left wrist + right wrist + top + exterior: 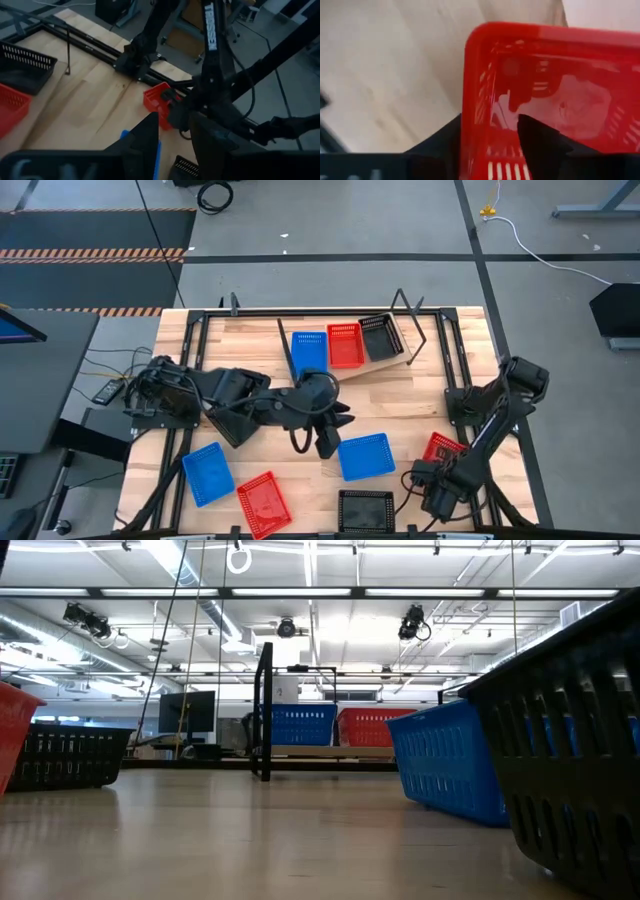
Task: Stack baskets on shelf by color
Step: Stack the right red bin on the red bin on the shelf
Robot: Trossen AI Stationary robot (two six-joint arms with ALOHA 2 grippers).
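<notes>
The shelf (395, 352) stands at the far edge and carries one blue (309, 350), one red (345, 343) and one black basket (380, 335). My left gripper (325, 442) (175, 135) is only partly open over the table's middle, just left of a loose blue basket (365, 456). My right gripper (435, 480) (490, 120) is at the near side of a red basket (441, 447) by the right edge, open, with that basket's wall between its fingers. Another blue (207, 473), red (263, 502) and black basket (365, 508) sit flat on the near part of the table. My right gripper straddles one wall of the red basket (476, 100), with one finger (540, 145) inside the basket and the other (445, 137) outside. Whether either finger touches the wall, I cannot tell.
The shelf's black wire ends (410, 315) stick up at the far edge. Black frame rails (195, 350) run along the table's left and right sides. Bare wood lies between the shelf and the loose baskets. In the low view a black basket (575, 740) stands close at the right.
</notes>
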